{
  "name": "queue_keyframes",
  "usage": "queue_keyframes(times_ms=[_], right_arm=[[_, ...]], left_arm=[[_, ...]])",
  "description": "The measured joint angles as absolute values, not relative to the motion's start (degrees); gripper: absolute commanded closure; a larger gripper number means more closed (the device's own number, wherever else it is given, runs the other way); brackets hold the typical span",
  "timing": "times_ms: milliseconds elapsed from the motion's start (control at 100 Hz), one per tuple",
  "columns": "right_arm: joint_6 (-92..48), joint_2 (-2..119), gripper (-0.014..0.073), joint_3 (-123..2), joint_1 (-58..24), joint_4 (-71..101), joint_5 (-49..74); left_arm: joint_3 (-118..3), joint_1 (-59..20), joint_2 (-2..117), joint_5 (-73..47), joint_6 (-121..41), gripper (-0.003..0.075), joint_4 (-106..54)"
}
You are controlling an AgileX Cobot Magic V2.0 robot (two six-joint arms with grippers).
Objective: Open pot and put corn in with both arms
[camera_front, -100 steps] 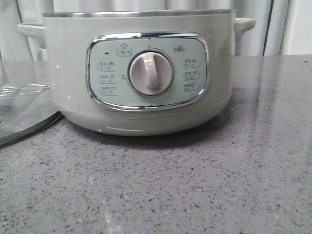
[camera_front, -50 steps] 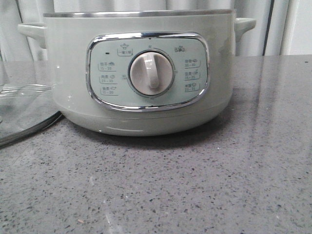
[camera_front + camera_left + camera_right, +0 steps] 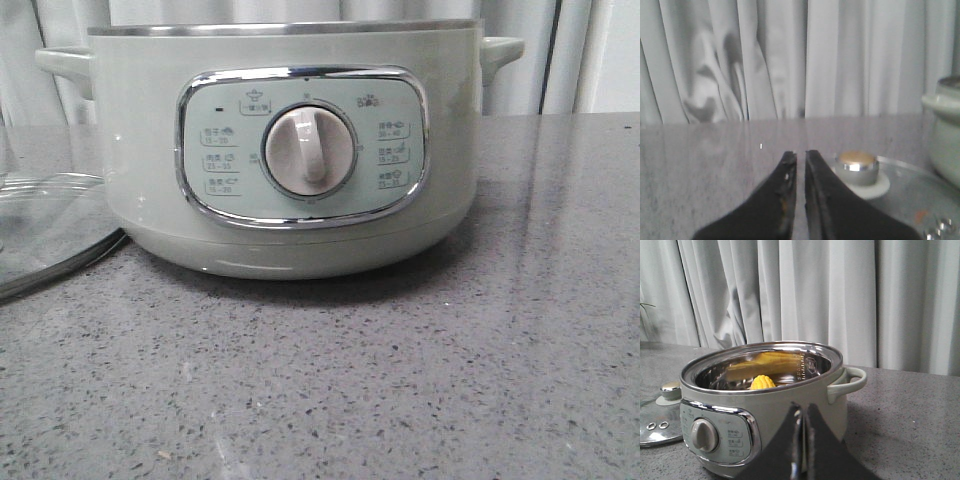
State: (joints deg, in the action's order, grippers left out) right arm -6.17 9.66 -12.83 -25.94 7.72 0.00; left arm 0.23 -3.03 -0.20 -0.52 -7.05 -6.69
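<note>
The pale sage-green pot point(image 3: 300, 150) stands open on the grey table, its chrome-framed panel and cream dial point(image 3: 310, 151) facing me. In the right wrist view the pot point(image 3: 765, 410) shows its steel bowl, and the yellow corn point(image 3: 762, 382) lies inside it. My right gripper point(image 3: 803, 412) is shut and empty, in front of the pot's side wall. My left gripper point(image 3: 800, 156) is shut and empty, low over the table beside the glass lid's knob point(image 3: 857, 167). Neither gripper shows in the front view.
The glass lid point(image 3: 45, 225) lies flat on the table left of the pot, also seen in the right wrist view point(image 3: 657, 422). White curtains point(image 3: 815, 295) hang behind the table. Speckled grey tabletop point(image 3: 400, 380) spreads in front and right of the pot.
</note>
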Motion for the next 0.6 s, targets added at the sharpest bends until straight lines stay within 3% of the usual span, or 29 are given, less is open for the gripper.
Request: queue_keyframes(times_ms=[200, 600], right_arm=[[-6.17, 9.62, 0.0657, -12.83, -25.94, 7.72, 0.00], [-6.17, 9.62, 0.0657, -12.83, -25.94, 7.72, 0.00]], left_arm=[[0.23, -2.41, -0.20, -17.44, -7.05, 0.0741, -6.43], [0.23, -2.41, -0.20, -17.90, -7.05, 0.0741, -6.43]])
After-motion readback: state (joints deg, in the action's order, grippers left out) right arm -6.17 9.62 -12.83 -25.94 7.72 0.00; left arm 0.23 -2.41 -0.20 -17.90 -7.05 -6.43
